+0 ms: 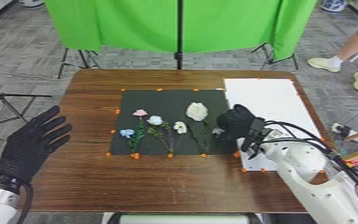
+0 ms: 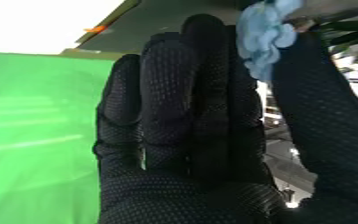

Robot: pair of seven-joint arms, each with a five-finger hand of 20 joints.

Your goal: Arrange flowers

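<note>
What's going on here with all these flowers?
A robot is arranging flowers. Its right hand has a pale blue flower pinched between thumb and fingers, by the right side of a black mat. More flowers lie in a loose row on the mat. The left hand is open, off to the left.

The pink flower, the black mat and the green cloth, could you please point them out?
Pink flower (image 1: 140,113): head view, its bloom.
Black mat (image 1: 162,97): head view, bare upper part.
Green cloth (image 1: 122,25): head view, left part.
</note>
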